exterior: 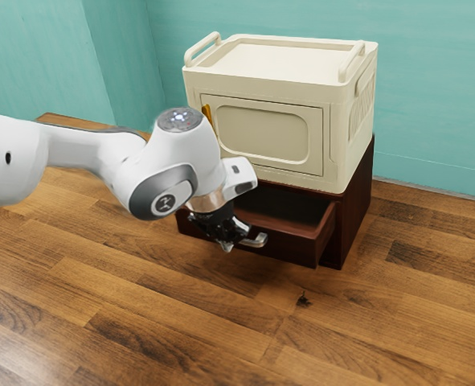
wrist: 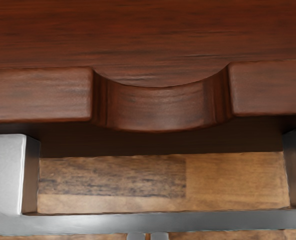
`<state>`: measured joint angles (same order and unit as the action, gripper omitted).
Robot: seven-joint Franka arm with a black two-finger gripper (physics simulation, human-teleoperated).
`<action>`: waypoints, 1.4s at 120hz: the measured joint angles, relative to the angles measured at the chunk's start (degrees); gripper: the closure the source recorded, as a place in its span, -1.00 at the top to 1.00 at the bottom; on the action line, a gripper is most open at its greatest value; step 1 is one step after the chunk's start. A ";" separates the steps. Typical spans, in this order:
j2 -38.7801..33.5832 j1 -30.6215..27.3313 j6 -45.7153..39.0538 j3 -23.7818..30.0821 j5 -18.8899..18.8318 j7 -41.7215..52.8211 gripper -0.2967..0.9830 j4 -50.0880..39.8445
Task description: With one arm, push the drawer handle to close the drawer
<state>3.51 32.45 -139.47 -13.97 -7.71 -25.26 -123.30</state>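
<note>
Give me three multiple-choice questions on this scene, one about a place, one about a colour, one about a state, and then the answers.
1. Where does the cream box stand?
A: inside the drawer
B: on the dark wooden unit
C: directly on the floor

2. What colour is the drawer handle?
A: black
B: yellow
C: silver

3. How does the drawer stand?
A: partly open
B: fully shut
C: taken out completely

Answers:
1: B, the exterior view shows the box resting on top of the unit.
2: C, the wrist view shows bare silvery metal.
3: A, its front juts out from the unit and its hollow inside shows.
</note>
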 joint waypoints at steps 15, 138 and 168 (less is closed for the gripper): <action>1.26 1.15 -1.97 -0.07 -0.04 -0.38 -0.69 0.90; 11.71 -2.66 -8.41 -1.17 -0.39 -1.59 -0.69 11.15; 13.53 -3.51 -10.52 -0.96 -0.67 -1.66 -0.69 12.45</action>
<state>17.04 28.94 -149.99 -14.93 -8.39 -26.93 -110.85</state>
